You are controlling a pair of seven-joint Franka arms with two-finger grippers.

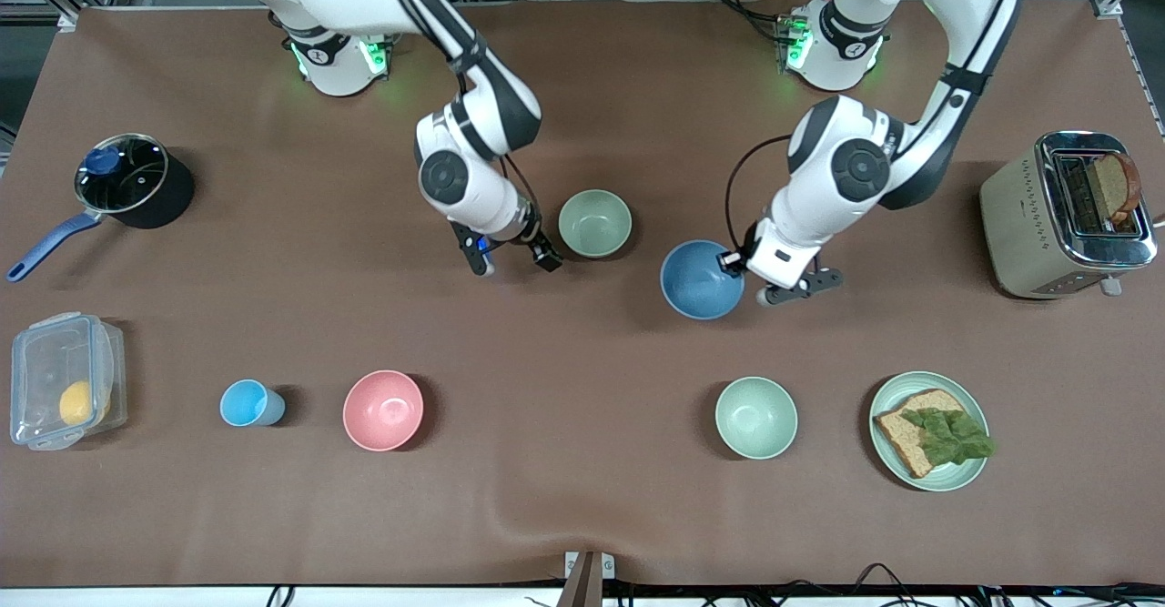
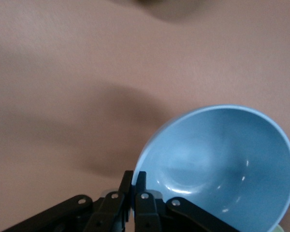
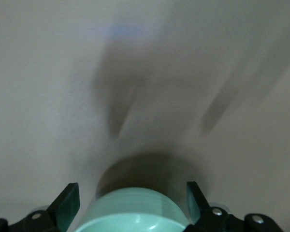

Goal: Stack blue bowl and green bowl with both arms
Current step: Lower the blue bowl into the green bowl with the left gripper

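Blue bowl (image 1: 701, 279) is held above the middle of the table (image 1: 582, 498), toward the left arm's end, its rim pinched by the left claw (image 1: 734, 262). Green bowl (image 1: 594, 222) rests beside it, closer to the robots' edge. The right claw (image 1: 515, 264), fingers apart, hangs just beside the green bowl.

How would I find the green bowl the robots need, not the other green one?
Start at the blue bowl pinched by the left gripper mid-table. The green bowl sits beside it, nearer the arms' bases, by the open right gripper. It is duller than the mint-green bowl beside the bread plate.
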